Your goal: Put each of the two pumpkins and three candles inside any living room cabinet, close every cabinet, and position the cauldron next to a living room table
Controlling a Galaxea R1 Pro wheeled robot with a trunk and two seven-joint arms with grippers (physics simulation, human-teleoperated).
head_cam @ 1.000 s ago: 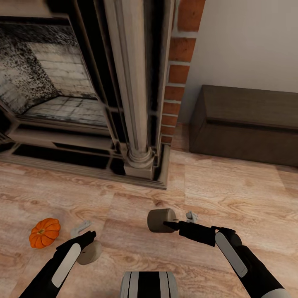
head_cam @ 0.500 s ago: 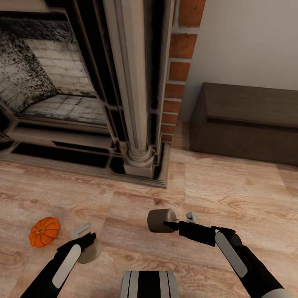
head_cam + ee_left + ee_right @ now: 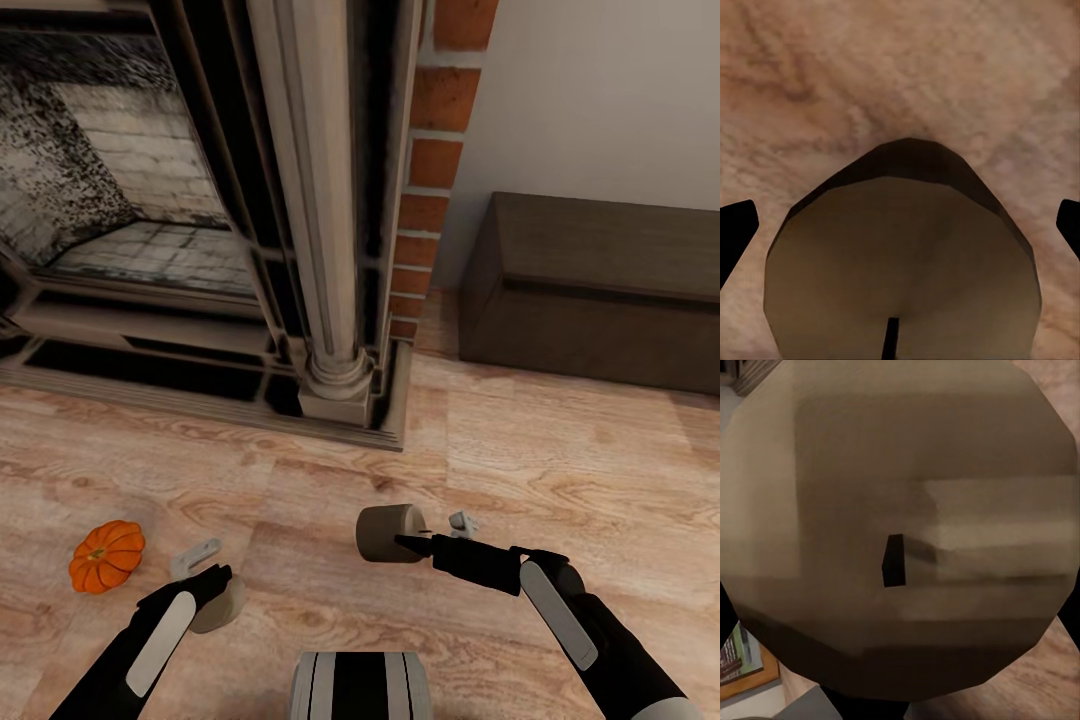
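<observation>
An orange pumpkin (image 3: 107,556) sits on the wood floor at the lower left. Just right of it a tan candle (image 3: 224,604) lies on the floor, partly hidden under my left gripper (image 3: 207,582). In the left wrist view this candle (image 3: 904,277) lies between the wide-apart black fingertips (image 3: 735,234), so the gripper is open. My right gripper (image 3: 418,540) is shut on a second candle (image 3: 388,533), held with its wick end (image 3: 894,561) toward the right wrist camera. The dark brown cabinet (image 3: 600,290) stands against the wall at the right, closed.
A stone fireplace (image 3: 150,250) with a column (image 3: 325,250) and a brick edge (image 3: 425,180) rises right ahead. Bare wood floor (image 3: 560,460) runs from the hearth to the cabinet. The robot's base (image 3: 360,685) shows at the bottom.
The whole picture has shifted slightly as the camera moved. My left gripper has eased a little closer over the floor candle. The right gripper and its candle keep their place.
</observation>
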